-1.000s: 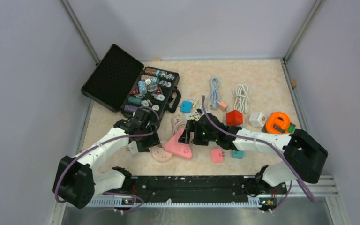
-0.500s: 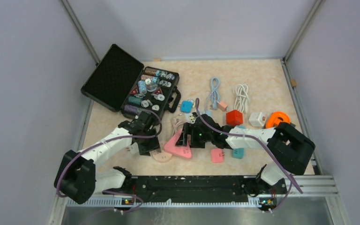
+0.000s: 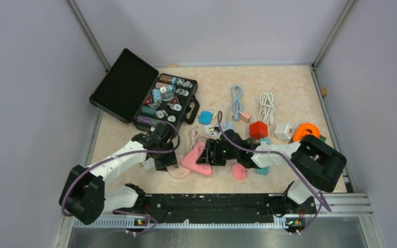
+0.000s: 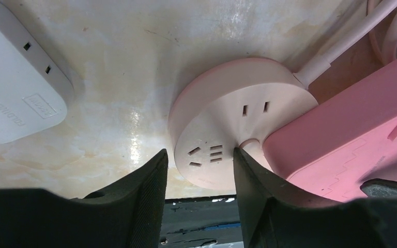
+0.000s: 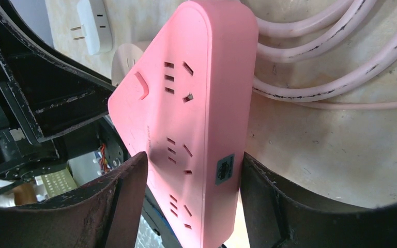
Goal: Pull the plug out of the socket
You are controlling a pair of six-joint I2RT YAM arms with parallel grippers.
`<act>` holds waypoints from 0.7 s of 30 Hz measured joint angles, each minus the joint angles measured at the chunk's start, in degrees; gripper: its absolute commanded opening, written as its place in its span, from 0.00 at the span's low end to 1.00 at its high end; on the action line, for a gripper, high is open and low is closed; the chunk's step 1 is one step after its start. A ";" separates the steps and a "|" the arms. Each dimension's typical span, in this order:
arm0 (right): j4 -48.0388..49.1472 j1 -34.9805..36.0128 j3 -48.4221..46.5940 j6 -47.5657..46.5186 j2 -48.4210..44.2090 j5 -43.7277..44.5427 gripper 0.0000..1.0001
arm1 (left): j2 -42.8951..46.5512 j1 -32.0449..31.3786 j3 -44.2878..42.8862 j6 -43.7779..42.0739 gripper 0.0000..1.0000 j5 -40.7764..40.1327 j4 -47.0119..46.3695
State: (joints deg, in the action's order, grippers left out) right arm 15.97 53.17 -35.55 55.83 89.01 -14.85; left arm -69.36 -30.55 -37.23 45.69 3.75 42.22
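black rail (image 3: 212, 201) is seen close by the arm bases. bare table is left betw. white adapter (image 4: 15, 88) and round pale socket disc (image 4: 227, 129). l gripper (image 4: 199, 152): jaws part-open w/ nothing held, disc's near edge straddled, one finger apart. r gripper (image 5: 194, 157): pink triangular strip (image 5: 186, 103) is between part-open jaws, not yet pinched. disc is tucked against strip.

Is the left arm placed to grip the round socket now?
Likely yes: part of the round socket lies between the fingers of the left end effector, though the pink power strip overlaps one edge.
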 measured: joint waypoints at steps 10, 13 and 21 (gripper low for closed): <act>5.60 -0.11 2.71 0.15 0.04 -1.57 0.62 | 3.21 -0.24 3.13 1.09 0.49 0.17 -3.37; 8.79 -0.17 3.02 0.92 1.60 -2.32 0.59 | 4.44 -0.24 4.15 2.40 0.50 0.07 -4.13; 25.03 -1.31 3.85 7.61 9.55 -4.74 0.50 | 6.62 -0.37 5.44 5.86 0.51 -1.77 -4.87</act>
State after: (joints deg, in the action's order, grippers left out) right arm 40.99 51.86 -31.70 63.44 98.56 -19.59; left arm -62.74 -30.92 -31.79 51.55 1.98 37.34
